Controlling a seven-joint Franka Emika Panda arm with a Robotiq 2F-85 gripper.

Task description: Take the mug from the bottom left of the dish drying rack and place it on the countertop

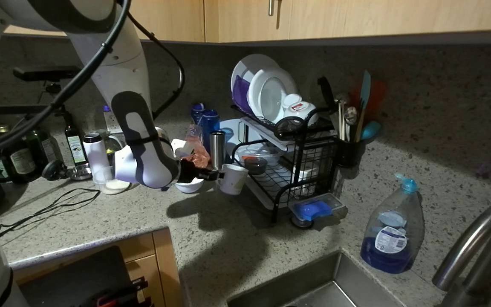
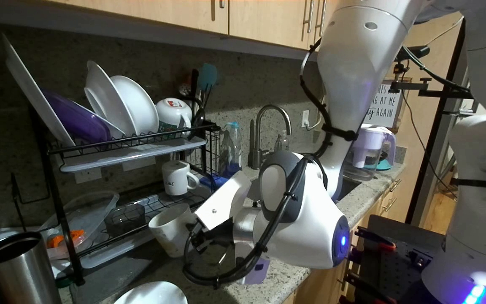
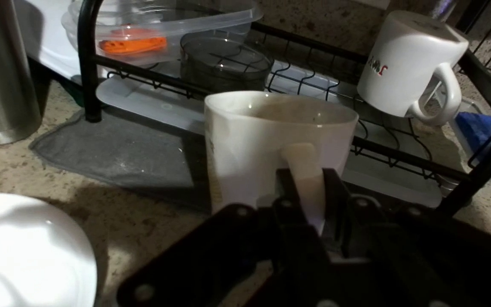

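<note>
The mug is held by its handle, pinched in the gripper, mouth up. It is out of the rack, just in front of it, above the counter. The putting-down step seems to be in hand. Next, it should be set down flat, kept off the bowl, and let go.
</note>
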